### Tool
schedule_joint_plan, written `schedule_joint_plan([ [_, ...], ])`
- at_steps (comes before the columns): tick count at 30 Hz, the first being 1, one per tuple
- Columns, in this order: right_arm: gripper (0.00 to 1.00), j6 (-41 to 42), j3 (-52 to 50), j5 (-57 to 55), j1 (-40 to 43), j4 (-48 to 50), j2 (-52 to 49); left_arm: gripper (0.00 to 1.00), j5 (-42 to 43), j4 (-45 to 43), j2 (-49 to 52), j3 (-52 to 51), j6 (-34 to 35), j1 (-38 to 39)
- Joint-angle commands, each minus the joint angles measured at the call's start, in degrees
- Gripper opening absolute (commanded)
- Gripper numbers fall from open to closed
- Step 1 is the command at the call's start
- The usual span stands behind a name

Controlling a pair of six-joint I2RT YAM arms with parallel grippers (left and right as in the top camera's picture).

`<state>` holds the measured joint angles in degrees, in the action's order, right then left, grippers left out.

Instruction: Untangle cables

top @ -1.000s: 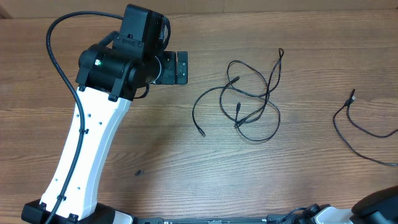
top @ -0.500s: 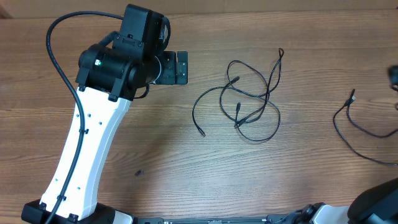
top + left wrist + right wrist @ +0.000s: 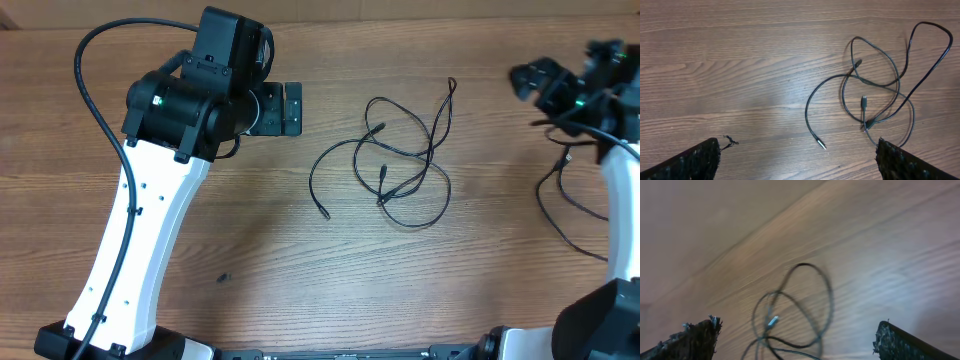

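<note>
The black two-finger left gripper (image 3: 292, 108) is spread wide and empty near the far edge of the brown wooden table (image 3: 300, 240). The matching right gripper (image 3: 533, 84) is likewise empty at the far right corner. Thin black tangled cables (image 3: 405, 160) lie mid-table, with a separate black cable (image 3: 560, 205) at the right edge.

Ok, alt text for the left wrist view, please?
Thin black cables lie in a loose tangle on a wooden table, right of centre, one plug end trailing toward the middle. The left end effector hangs open above, fingertips in the bottom corners.
</note>
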<state>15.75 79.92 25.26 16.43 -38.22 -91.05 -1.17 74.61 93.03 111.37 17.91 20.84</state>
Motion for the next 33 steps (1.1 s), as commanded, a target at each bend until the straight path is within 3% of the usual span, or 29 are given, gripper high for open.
schedule_joint_plan([
  [1,1.00,5.07,0.66,-0.28,-3.72,2.27,-3.21,0.99,-0.74,-0.02,0.44,0.76,0.52,-0.20],
  [12,1.00,14.47,0.66,-1.55,-11.91,13.03,-15.28,1.00,-0.74,-0.02,0.44,0.76,0.52,-0.20],
  [19,0.98,26.97,0.66,-6.10,-12.52,20.83,-20.28,1.00,-0.74,-0.02,0.44,0.76,0.52,-0.20],
  [22,0.77,27.45,0.66,-6.32,-12.52,21.73,-20.63,1.00,-0.76,-0.02,0.44,0.76,0.52,-0.20],
  [26,0.28,25.66,0.66,-6.78,-12.52,21.38,-20.63,1.00,-0.74,-0.02,0.44,0.76,0.52,-0.20],
  [29,0.10,23.08,0.66,-6.75,-12.57,20.46,-20.63,1.00,-0.74,-0.02,0.44,0.76,0.52,-0.20],
  [31,0.04,22.75,0.66,-6.78,-12.57,19.61,-20.63,1.00,-0.74,-0.02,0.44,0.76,0.52,-0.20],
  [33,0.04,22.75,0.66,-6.78,-12.57,19.41,-20.63,0.99,-0.74,-0.02,0.44,0.76,0.52,-0.20],
])
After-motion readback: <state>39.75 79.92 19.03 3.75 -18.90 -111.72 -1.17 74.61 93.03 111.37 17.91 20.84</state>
